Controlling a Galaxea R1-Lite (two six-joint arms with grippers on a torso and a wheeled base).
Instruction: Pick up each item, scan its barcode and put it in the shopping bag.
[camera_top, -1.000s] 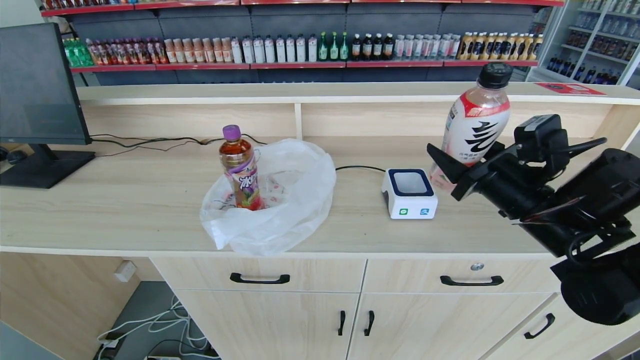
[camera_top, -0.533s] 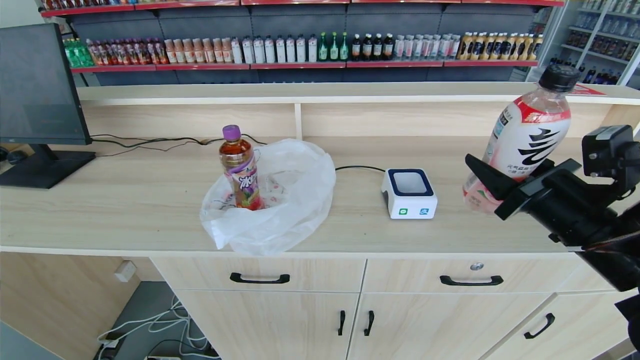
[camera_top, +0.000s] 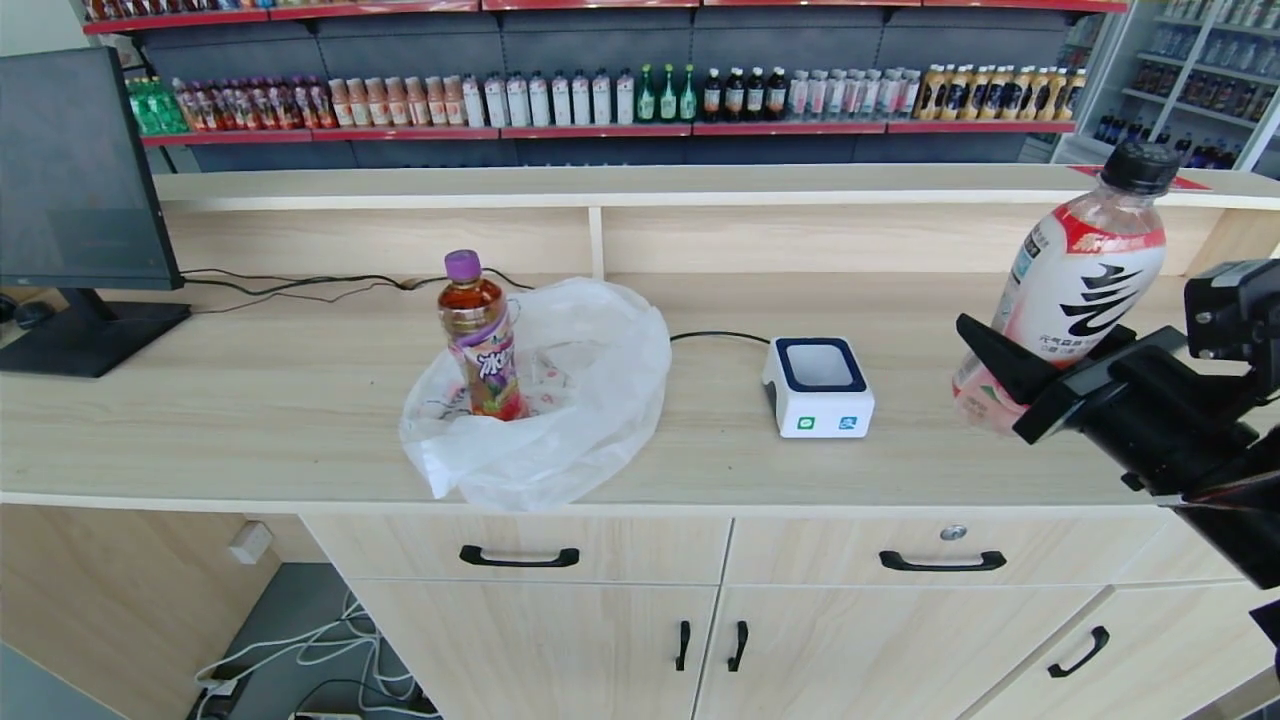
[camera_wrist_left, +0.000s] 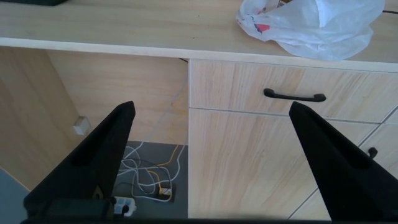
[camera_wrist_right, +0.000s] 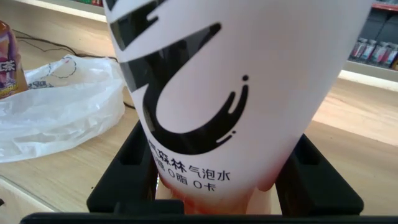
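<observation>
Head view has the white-labelled drink bottle (camera_top: 1075, 290) at the right edge of the frame, held clear of the worktop (camera_top: 250, 400) and leaning a little, its black cap uppermost. The right jaws are closed on its lower part, one finger on each side of the round body, as the right wrist view also shows. The scanner (camera_top: 818, 386) sits on the worktop right of centre, well apart from the bottle. The shopping bag (camera_top: 600, 380) lies slumped left of centre with a purple-capped tea bottle (camera_top: 485, 350) standing in it. The left jaws, seen in the left wrist view, are spread wide and hold nothing, low in front of the cupboard doors. The held bottle looks full, so it is probably fairly heavy, and with the grip so low its weight sits above the fingers and could make it tip or swivel. Its plastic wall should be stiff enough to clamp yet may dent under a hard squeeze, and the smooth label sleeve looks slippery. A hold across the middle of the body would likely be steadier, as long as the barcode stays uncovered. I cannot tell where the barcode is.
</observation>
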